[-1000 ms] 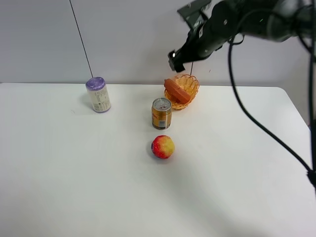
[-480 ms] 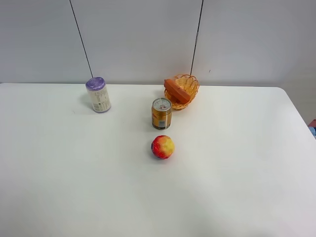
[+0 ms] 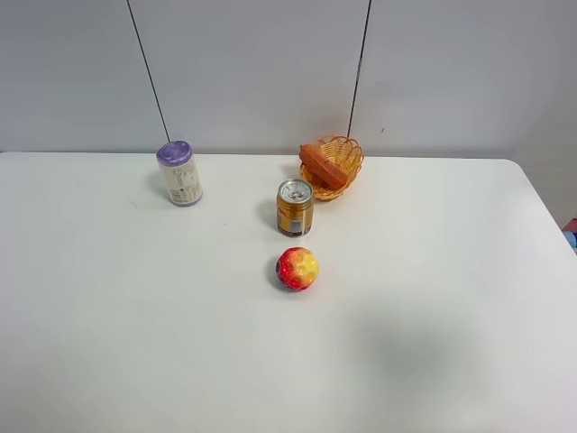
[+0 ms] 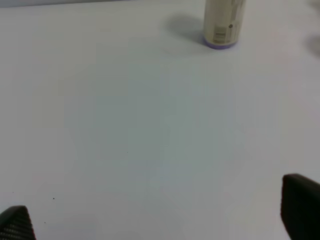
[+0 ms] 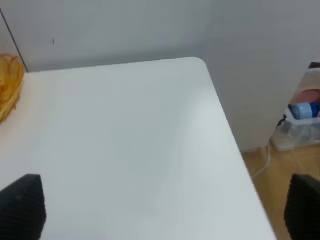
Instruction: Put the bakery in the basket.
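The orange-brown waffle wedge, the bakery [image 3: 323, 165], lies tilted inside the woven orange-tan basket [image 3: 347, 155] at the back of the table. The basket's edge [image 5: 9, 85] also shows in the right wrist view. Neither arm shows in the exterior high view. In the left wrist view the left gripper [image 4: 160, 212] is open and empty over bare table, its dark fingertips [image 4: 300, 205] far apart. In the right wrist view the right gripper [image 5: 165, 207] is open and empty, its fingertips [image 5: 22, 205] wide apart above the table's right part.
A gold drink can [image 3: 295, 207] stands in front of the basket. A red-yellow fruit [image 3: 297, 268] lies nearer the front. A white can with a purple lid [image 3: 179, 172] stands at the back left, also in the left wrist view [image 4: 222, 22]. The table's right edge [image 5: 227, 125] borders floor with a plastic box [image 5: 302, 125].
The right arm, which hung just above the basket a second ago, has pulled back out of the exterior view. The bakery stays in the basket.
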### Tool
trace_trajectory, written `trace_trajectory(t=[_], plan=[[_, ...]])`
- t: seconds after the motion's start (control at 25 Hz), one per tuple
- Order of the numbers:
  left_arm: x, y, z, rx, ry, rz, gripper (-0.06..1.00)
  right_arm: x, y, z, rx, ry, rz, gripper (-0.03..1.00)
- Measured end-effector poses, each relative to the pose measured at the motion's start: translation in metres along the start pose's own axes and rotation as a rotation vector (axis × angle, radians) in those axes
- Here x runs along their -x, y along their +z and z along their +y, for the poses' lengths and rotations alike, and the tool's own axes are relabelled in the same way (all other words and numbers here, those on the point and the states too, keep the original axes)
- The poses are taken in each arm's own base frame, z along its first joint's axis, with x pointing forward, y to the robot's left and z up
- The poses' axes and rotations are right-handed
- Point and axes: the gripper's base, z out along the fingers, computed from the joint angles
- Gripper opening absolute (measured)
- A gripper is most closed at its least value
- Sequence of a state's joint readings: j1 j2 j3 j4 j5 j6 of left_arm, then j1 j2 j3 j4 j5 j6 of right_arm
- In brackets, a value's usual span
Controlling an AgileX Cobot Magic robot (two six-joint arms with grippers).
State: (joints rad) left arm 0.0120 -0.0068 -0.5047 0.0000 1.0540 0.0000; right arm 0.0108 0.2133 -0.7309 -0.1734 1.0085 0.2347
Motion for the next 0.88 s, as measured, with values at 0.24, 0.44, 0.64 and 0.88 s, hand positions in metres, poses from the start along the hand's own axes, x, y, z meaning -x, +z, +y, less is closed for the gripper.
trace_trajectory(t=[0.24, 0.44, 0.64, 0.88], plan=[[0.0, 0.0, 0.0, 0.0, 0.0, 0.0, 0.99, -0.067, 0.004, 0.006, 0.102, -0.089, 0.088, 0.95], [0.0, 0.0, 0.0, 0.0, 0.0, 0.0, 0.99, -0.076, 0.015, 0.008, 0.126, -0.107, 0.117, 0.95], [0.0, 0.0, 0.0, 0.0, 0.0, 0.0, 0.99, -0.076, 0.016, 0.008, 0.121, -0.11, 0.111, 0.95], [0.0, 0.0, 0.0, 0.0, 0.0, 0.0, 0.99, -0.075, 0.016, 0.007, 0.116, -0.103, 0.107, 0.95]])
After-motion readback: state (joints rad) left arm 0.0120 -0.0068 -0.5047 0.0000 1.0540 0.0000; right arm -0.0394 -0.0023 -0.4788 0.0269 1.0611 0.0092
